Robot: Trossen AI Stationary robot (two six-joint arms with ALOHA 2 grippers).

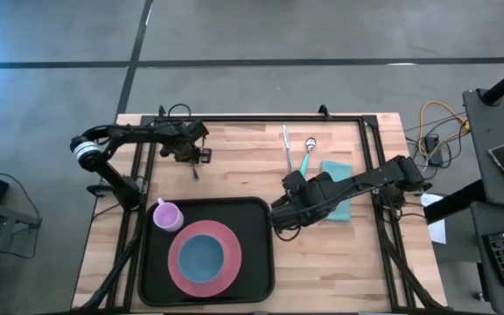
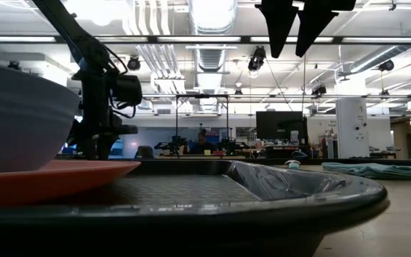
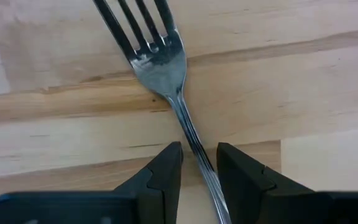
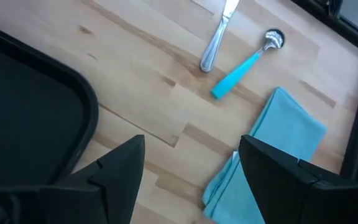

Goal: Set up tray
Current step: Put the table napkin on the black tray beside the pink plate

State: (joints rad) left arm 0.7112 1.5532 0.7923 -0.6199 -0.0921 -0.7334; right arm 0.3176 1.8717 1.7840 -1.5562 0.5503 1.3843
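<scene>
While my arms work over the light wooden table (image 1: 234, 166), the large black rectangular plastic tray (image 1: 252, 245) with rounded corners and a low raised rim lies at the table's near edge, left of centre. It carries a round pink plate (image 1: 226, 271) with a blue-grey bowl (image 1: 202, 255) on it, and a small lilac cup (image 1: 166, 214) in its far-left corner. My right gripper (image 4: 188, 165), fingers spread wide and holding nothing, hovers just beside the tray's far-right corner. My left gripper (image 3: 197, 171) is near the table's far edge, well apart from the tray, fingers narrowly parted around the handle of a silver metal fork (image 3: 160, 62).
</scene>
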